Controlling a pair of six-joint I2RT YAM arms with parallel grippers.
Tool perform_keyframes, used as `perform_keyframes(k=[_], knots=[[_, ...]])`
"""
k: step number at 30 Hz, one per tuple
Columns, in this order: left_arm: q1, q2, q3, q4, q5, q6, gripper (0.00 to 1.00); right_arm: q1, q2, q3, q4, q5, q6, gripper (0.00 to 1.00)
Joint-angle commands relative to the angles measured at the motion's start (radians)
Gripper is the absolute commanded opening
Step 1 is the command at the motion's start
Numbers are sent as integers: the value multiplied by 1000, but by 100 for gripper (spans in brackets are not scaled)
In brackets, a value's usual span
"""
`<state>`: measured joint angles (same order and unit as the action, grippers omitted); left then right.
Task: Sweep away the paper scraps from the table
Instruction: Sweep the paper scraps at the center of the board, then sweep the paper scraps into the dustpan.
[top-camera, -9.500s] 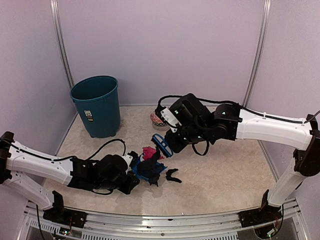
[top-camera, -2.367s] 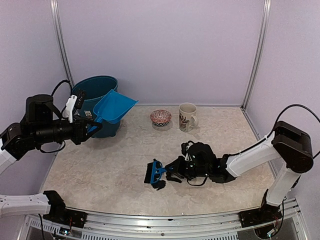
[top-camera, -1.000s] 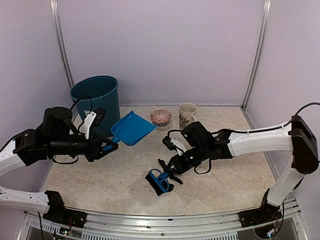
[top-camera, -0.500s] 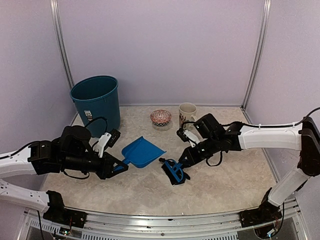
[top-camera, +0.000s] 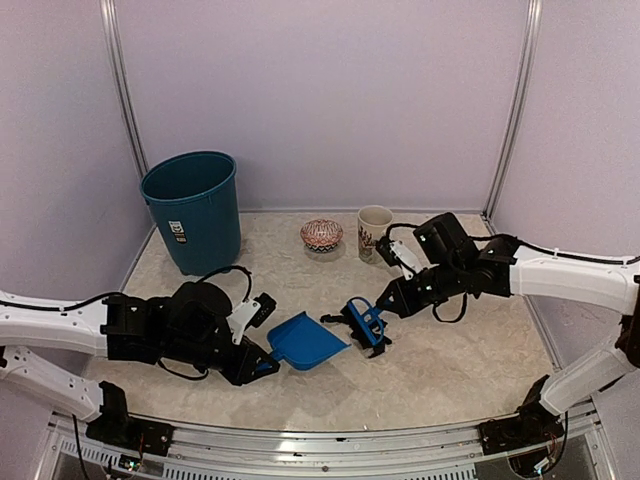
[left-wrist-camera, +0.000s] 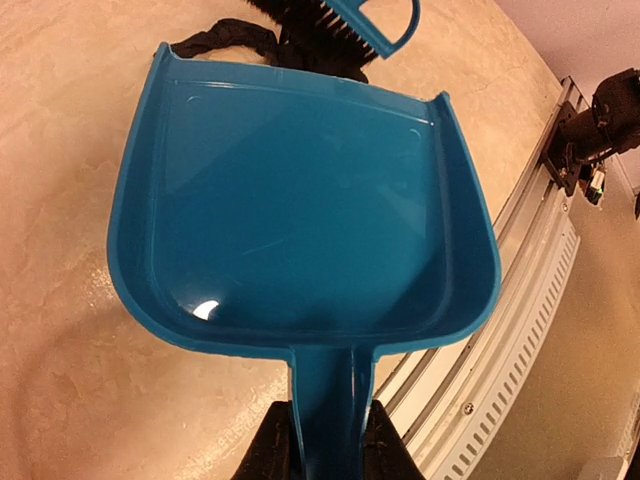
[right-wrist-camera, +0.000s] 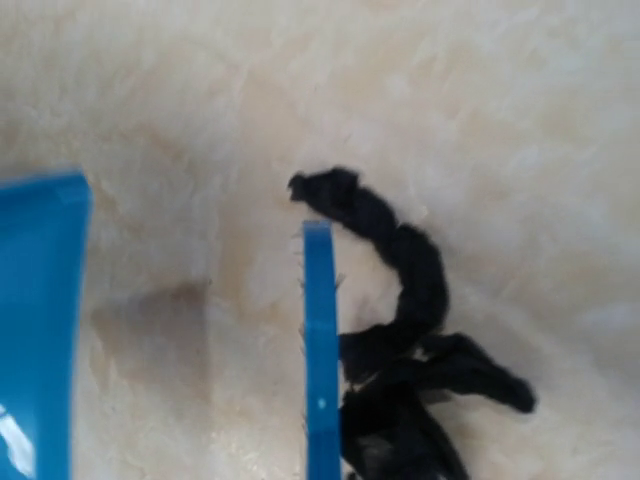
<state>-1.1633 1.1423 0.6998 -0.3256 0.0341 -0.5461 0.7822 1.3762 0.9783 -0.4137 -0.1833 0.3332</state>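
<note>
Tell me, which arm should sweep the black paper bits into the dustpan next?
Probably the right. The right tool grips the brush just beside the black paper scraps, while the left tool only holds the dustpan, its open edge facing them.

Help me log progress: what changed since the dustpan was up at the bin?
The left gripper carried the empty dustpan from the bin down to the table. The brush in the right gripper dragged black paper scraps rightward and back. Bin, mug and bowl stayed.
</note>
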Motion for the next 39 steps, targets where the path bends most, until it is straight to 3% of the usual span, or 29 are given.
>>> perform_keyframes(k=[1,8,17,28,39], knots=[[-21,48,-2,48,-15,-2,0,-15,-93,50,-57,112,-6,0],[-37,137,12,51,-4,13,0,-29,-176,82,-133,305,-27,0],[-39,270,88,-13,-66,53,0,-29,-125,52,-170,431,-27,0],[-45,395,140,-6,-61,88,0,-9,-51,18,-178,423,-5,0],[-45,506,187,65,-24,117,0,125,80,67,-169,390,21,0]])
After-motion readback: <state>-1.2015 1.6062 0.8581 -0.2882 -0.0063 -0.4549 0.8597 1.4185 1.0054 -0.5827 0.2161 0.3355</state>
